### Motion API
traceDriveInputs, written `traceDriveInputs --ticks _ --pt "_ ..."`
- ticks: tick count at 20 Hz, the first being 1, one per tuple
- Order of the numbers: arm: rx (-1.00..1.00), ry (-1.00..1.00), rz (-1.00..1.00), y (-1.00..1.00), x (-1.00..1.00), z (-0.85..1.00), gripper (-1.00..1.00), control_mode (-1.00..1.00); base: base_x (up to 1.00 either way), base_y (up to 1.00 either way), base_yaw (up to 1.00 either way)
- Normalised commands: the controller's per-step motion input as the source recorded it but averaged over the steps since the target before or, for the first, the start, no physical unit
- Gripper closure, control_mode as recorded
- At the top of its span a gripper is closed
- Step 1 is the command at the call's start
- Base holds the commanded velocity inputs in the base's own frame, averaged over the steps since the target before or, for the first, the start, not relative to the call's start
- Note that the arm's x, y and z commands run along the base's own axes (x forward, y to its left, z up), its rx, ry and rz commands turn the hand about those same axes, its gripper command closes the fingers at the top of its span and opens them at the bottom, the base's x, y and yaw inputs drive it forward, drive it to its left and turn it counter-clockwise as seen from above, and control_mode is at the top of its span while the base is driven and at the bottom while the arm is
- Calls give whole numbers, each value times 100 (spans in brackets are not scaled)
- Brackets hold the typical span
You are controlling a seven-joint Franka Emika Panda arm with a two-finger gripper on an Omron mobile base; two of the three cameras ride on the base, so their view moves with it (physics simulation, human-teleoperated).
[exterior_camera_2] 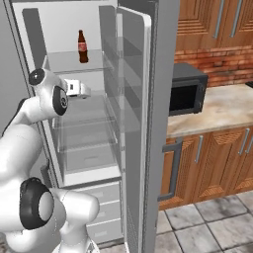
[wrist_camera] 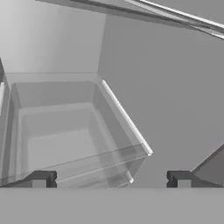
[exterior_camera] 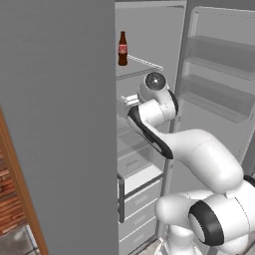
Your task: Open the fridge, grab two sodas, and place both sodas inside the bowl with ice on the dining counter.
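Open fridge [exterior_camera_2: 74, 148], cola bottle [exterior_camera: 122, 48] on its shelf.

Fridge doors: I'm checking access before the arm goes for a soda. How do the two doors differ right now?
The right door is swung open, showing its pale inner shelves; the left door is shut and shows a plain grey face. The right door's dark handle shows at its outer edge; a dark handle shows at the left door's inner edge. Both are tall and grey, flanking the bottle.
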Motion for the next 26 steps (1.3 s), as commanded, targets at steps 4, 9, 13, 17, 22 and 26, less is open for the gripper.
traceDriveInputs --ticks 4,9,13,17,22,26 --pt "5 -14 7 0 0 55 -100 -100 0 0 0" --pt "9 -10 6 0 4 33 -100 -100 0 0 0" --pt "12 -15 9 -1 17 25 -100 -100 0 0 0" --pt "11 -15 9 0 19 43 -100 -100 0 0 0" --pt "2 -13 5 -6 8 52 -100 -100 0 0 0" --pt "0 -10 4 -2 11 37 -100 -100 0 0 0"
